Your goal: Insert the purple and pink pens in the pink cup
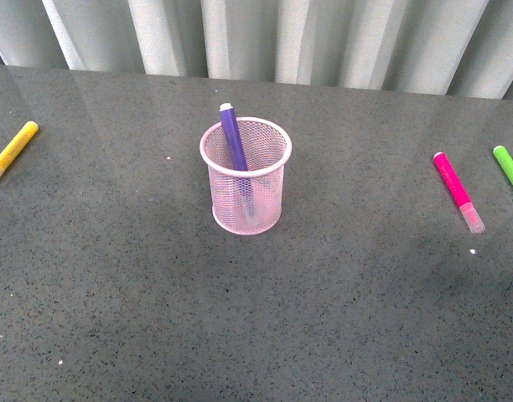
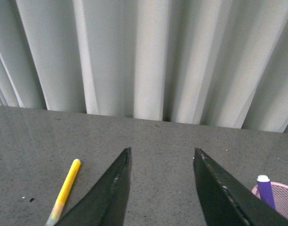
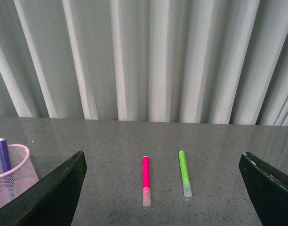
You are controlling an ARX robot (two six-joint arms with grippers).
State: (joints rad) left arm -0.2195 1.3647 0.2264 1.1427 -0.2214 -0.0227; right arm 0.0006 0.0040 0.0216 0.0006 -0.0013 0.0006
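Observation:
The pink cup stands upright in the middle of the grey table. The purple pen stands inside it, leaning against the rim, its end sticking out above. The pink pen lies flat on the table at the right, its pale cap toward me. In the right wrist view the pink pen lies between the wide-open fingers of my right gripper, farther away, with the cup to one side. My left gripper is open and empty, with the cup and purple pen beside one finger.
A yellow marker lies at the table's left edge and also shows in the left wrist view. A green marker lies at the right edge, next to the pink pen. A pleated white curtain hangs behind the table.

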